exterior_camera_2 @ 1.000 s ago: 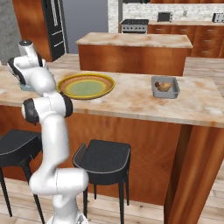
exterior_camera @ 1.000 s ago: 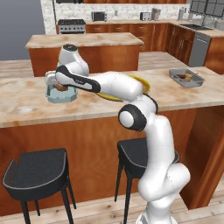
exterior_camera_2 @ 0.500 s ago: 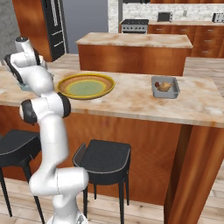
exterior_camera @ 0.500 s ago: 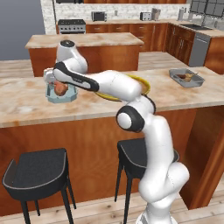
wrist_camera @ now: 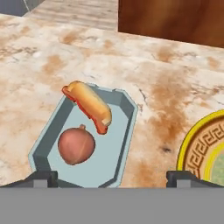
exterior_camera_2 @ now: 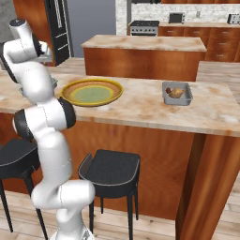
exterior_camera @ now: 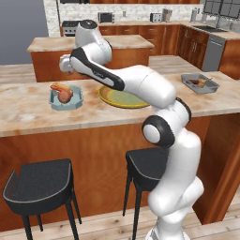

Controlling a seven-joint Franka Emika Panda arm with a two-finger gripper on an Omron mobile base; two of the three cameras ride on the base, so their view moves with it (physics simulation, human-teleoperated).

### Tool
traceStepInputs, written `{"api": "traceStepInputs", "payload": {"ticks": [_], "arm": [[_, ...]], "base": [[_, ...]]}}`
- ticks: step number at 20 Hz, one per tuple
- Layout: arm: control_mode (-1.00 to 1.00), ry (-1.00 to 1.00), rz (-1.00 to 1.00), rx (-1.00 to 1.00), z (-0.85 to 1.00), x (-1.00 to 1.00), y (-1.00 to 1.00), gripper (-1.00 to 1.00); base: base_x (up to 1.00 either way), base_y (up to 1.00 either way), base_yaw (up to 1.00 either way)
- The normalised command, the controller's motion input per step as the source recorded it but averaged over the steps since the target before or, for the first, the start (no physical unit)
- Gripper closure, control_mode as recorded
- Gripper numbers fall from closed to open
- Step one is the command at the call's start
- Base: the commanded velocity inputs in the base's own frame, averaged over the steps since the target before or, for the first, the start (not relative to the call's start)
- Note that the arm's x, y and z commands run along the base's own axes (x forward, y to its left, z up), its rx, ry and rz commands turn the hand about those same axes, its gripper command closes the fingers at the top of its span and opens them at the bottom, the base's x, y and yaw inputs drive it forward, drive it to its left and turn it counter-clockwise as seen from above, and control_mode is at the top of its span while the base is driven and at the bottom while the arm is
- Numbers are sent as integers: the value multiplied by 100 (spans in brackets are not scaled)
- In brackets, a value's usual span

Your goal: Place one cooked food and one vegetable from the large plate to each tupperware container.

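Observation:
The pale blue-grey tupperware container (wrist_camera: 124,131) lies right below my gripper (wrist_camera: 113,178), whose jaws stand wide open with nothing between them. Inside it are a hot dog (wrist_camera: 89,105) and a round red-brown onion (wrist_camera: 76,145). From the left base camera, the gripper (exterior_camera: 64,66) hovers a little above and behind this container (exterior_camera: 65,97). The large plate (exterior_camera: 123,99) (exterior_camera_2: 70,89) (wrist_camera: 188,151) sits just right of it, its olive centre bare. The dark grey tupperware container (exterior_camera: 200,83) (exterior_camera_2: 176,93) stands far to the right and holds brownish food.
Everything rests on a marble-topped counter (exterior_camera: 28,115) (exterior_camera_2: 140,110). Two black stools (exterior_camera: 40,185) (exterior_camera_2: 112,168) stand in front of it. A second island (exterior_camera_2: 140,44) lies behind.
My gripper has risen away from the pale blue container and opened a little wider. The hot dog and onion stay in the container.

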Motion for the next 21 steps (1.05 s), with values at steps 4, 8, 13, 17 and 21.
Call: {"api": "traceStepInputs", "payload": {"ticks": [4, 8, 13, 17, 21], "arm": [[-100, -22, -5, 6, -10, -47, -100, -100], [-100, -39, 0, 18, -37, -45, -100, -100], [-100, -18, -3, 6, -22, -71, -100, -100], [-100, -4, -8, 0, -28, -92, -100, -100], [-100, 0, -6, 0, -6, -100, -100, -100]], "base": [[0, 0, 0], [0, 0, 0], [0, 0, 0], [0, 0, 0], [0, 0, 0]]}}
